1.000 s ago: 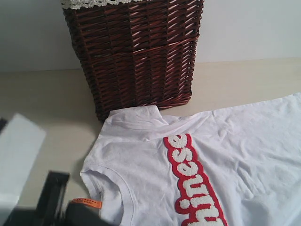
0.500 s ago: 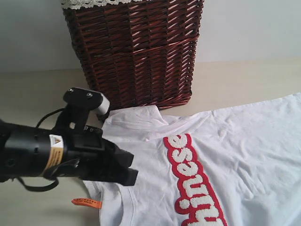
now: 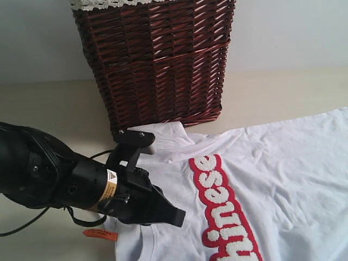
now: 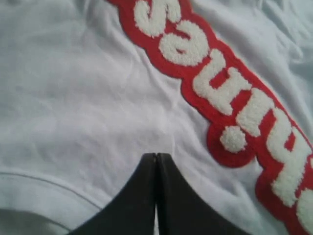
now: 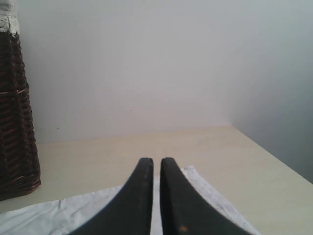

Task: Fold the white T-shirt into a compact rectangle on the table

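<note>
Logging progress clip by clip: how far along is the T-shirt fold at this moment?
Done: nothing folded. The white T-shirt lies spread on the table, lettering up. In hand: the left gripper is at the shirt beside the lettering, jaws shut; whether cloth is pinched cannot be told. The right gripper hangs above a shirt edge, jaws nearly together, empty. Left: every fold.

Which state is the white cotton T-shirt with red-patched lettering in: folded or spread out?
Spread out: the white cotton T-shirt lies flat on the pale beige table, with its lettering uncovered.
</note>
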Controlling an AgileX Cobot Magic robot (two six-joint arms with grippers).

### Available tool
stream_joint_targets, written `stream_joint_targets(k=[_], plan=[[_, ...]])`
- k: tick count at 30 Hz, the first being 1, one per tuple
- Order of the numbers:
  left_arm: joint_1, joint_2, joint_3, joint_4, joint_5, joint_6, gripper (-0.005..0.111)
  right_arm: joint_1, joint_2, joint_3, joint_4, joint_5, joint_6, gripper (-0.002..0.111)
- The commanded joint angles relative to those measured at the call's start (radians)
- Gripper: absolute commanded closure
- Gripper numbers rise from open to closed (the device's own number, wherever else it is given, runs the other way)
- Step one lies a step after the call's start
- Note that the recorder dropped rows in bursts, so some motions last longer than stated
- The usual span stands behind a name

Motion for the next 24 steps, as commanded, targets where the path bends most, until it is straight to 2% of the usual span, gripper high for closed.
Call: stream_joint_targets(k=[1, 8, 20, 24], plan=[[-0.017, 0.025, -0.006, 0.075, -0.049, -0.097, 0.107, 0.000, -0.005, 0.004, 0.000, 0.005, -0.002, 0.100], [-0.017, 0.027, -0.006, 0.140, 0.016, -0.193, 0.107, 0.000, -0.005, 0.004, 0.000, 0.005, -0.002, 0.100], [-0.017, 0.046, 0.005, 0.140, -0.044, -0.204, 0.107, 0.000, -0.005, 0.004, 0.000, 0.005, -0.002, 0.100], [-0.017, 0.046, 0.032, 0.140, 0.070, -0.204, 0.107, 0.000, -0.005, 0.004, 0.000, 0.005, -0.002, 0.100]])
